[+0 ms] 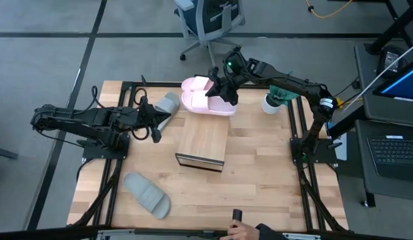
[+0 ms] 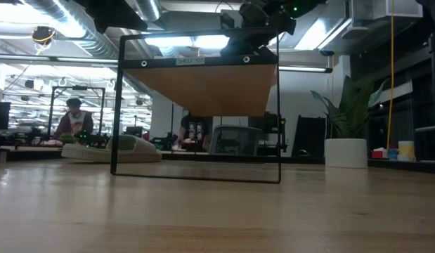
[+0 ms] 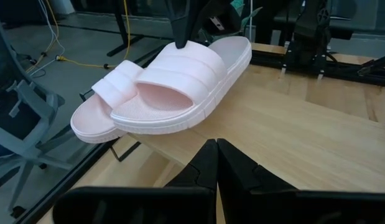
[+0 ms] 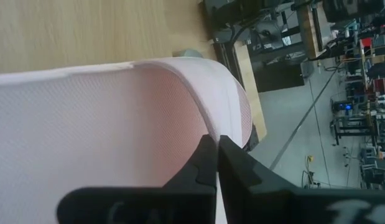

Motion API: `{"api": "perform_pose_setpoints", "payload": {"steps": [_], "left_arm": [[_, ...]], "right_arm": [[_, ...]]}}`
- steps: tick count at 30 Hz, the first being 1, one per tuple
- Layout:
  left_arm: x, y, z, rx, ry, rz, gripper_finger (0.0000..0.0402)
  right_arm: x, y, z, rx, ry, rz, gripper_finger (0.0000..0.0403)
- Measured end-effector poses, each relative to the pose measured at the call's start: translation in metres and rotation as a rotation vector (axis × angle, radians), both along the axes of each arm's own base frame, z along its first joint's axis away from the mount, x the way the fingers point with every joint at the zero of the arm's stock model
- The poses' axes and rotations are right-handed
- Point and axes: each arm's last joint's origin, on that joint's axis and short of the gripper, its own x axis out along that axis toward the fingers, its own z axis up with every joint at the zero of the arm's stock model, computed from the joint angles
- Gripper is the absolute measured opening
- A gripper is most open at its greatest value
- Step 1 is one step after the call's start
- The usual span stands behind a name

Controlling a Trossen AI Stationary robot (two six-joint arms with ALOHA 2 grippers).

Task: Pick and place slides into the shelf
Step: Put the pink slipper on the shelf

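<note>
Wood-plank desk (image 1: 259, 167) w/ grey floor and an office chair (image 1: 209, 20) behind it, pretty standard lab setup. Two pink slides (image 1: 207, 97) sit overlapped at the far end of the shelf (image 1: 202, 141), one partly on top of the other, hanging a bit past the edge. One grey-green slide (image 1: 167, 105) lies just beside the shelf's far left corner, another grey-green one (image 1: 147, 194) is well apart on the near-left of the desk.

Handling guess: foam, so light, squishy, prob not slippery and def not fragile. The strap looks like the obvious spot to grab, tho a pinch on the sole edge should work too since it'll just give a little.

Right tool (image 1: 223, 90) is over the pink pair, clenched; right wrist view shows its tips pressed at the pink foam (image 4: 111, 124), so it reads as pinched on the upper pink slide, not 100% sure tbh. Left tool (image 1: 153, 120) hovers near the grey-green one by the shelf, clenched, nothing in it.

View diffs: left wrist view shows the overlap of the pink pair (image 3: 173, 87) clearly, w/ a dark finger coming down on the top strap. Low view gives the shelf's underside (image 2: 203, 91), a grey-green slide and people in the room behind. High view alone shows a person's hand (image 1: 241, 230) at the near edge.
</note>
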Motion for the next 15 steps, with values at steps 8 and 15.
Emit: {"api": "perform_pose_setpoints", "payload": {"steps": [8,15], "left_arm": [[-0.0001,0.0000,0.0000,0.000,0.000,0.000,0.0000],[-0.0001,0.0001,0.0000,0.000,0.000,0.001,0.0000]], "right_arm": [[0.0000,0.0001,0.0000,-0.008,-0.003,0.009,0.0003],[0.0023,0.0048,-0.0001,-0.010,-0.003,0.024,0.0003]]}}
